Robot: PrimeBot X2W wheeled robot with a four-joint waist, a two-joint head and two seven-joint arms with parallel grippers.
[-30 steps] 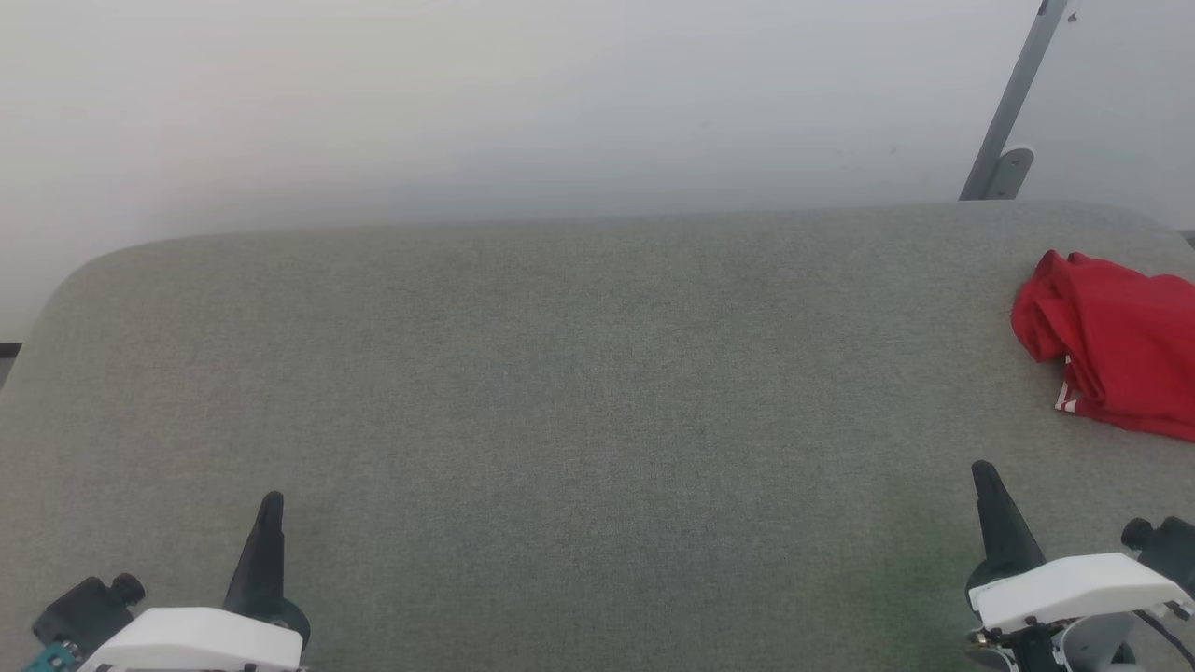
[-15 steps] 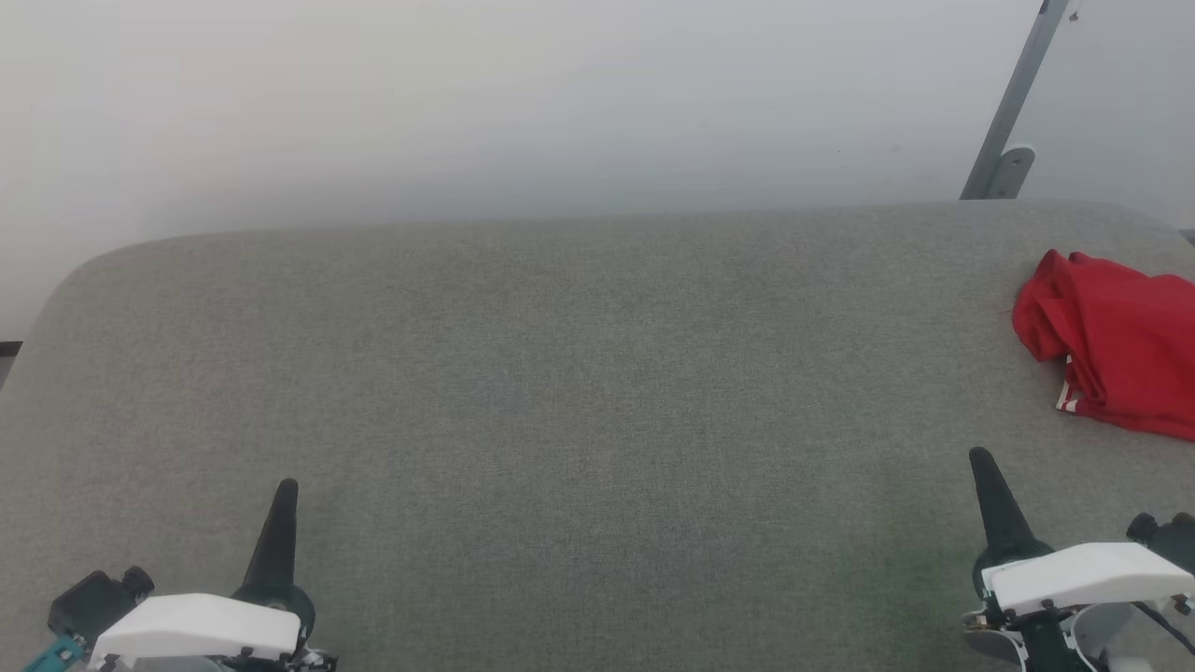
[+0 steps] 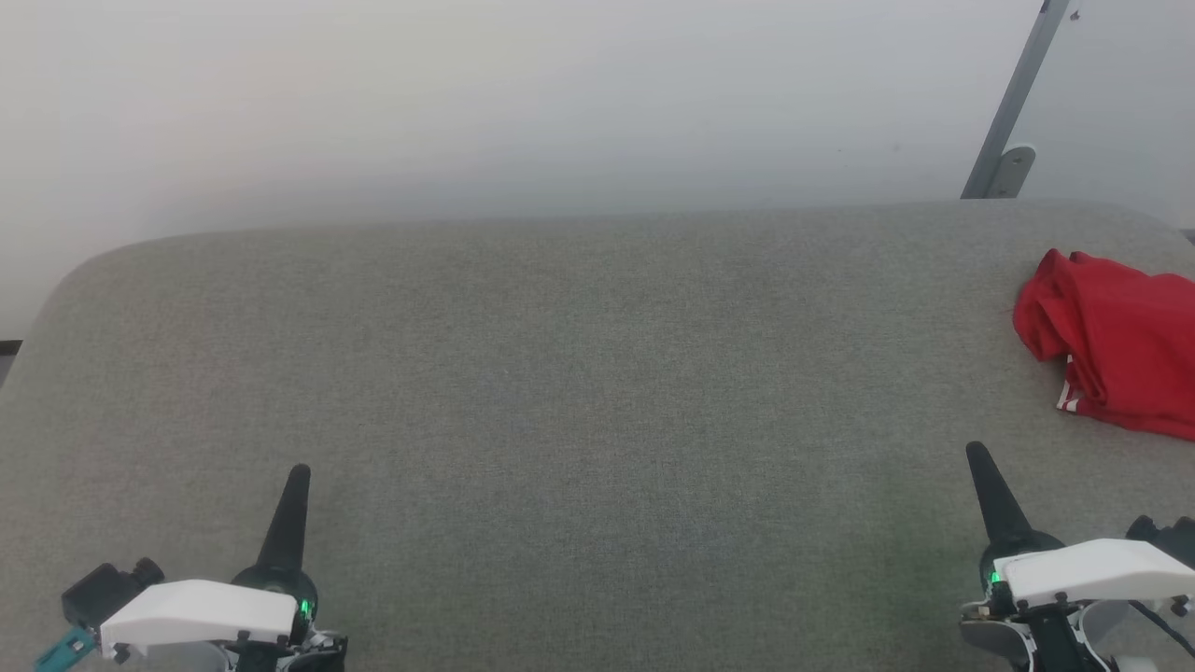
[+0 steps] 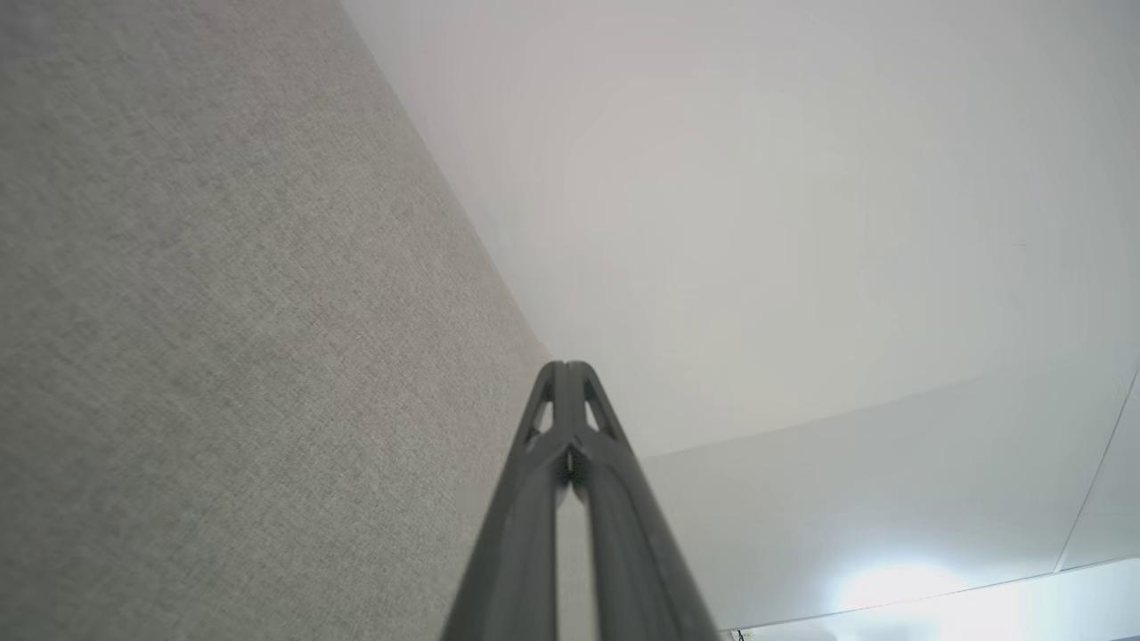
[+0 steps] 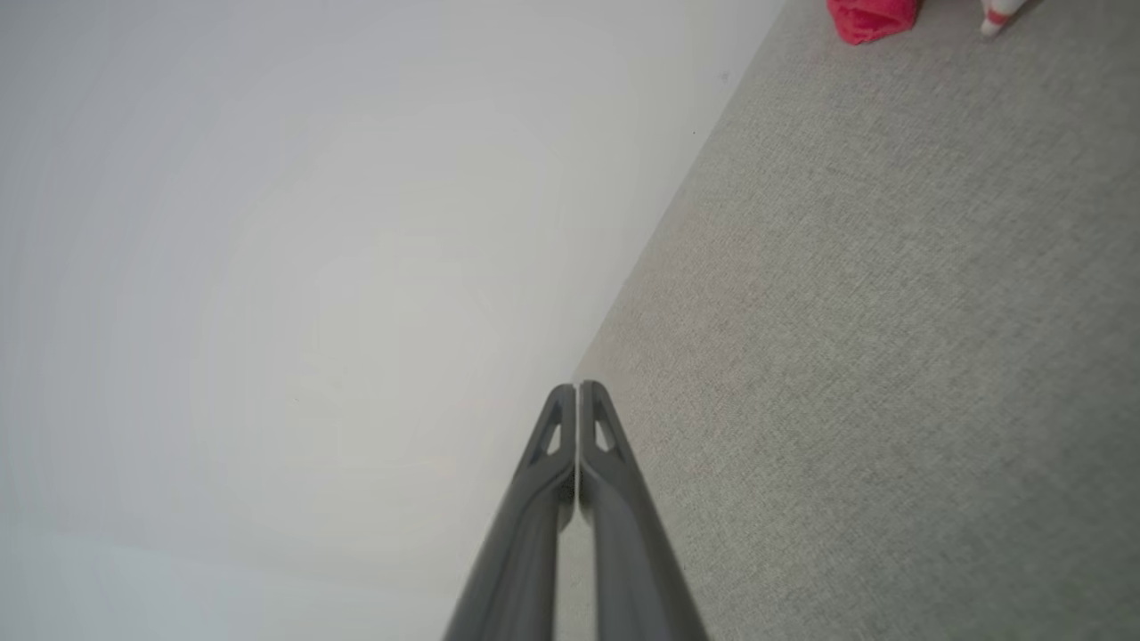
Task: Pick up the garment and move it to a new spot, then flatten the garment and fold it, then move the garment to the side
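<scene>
The garment (image 3: pixel 1116 341), bright red with a bit of white-red-white trim, lies crumpled at the far right of the grey table (image 3: pixel 560 373), cut by the head view's right edge. A red corner of the garment (image 5: pixel 868 18) shows at the top of the right wrist view. My right gripper (image 3: pixel 976 455) hovers well above the table at the lower right, shut and empty, a short way in front of the garment. My left gripper (image 3: pixel 299 474) is at the lower left, shut and empty, far from it. In both wrist views the fingertips (image 4: pixel 566 367) (image 5: pixel 577 388) are pressed together.
The grey fabric-covered table has rounded far corners and ends at a pale wall (image 3: pixel 560 93). A slanted grey metal bracket (image 3: pixel 1013 112) rises behind the table's far right corner.
Both grippers have moved a little forward over the table, the left also slightly to the right. The garment has not moved.
</scene>
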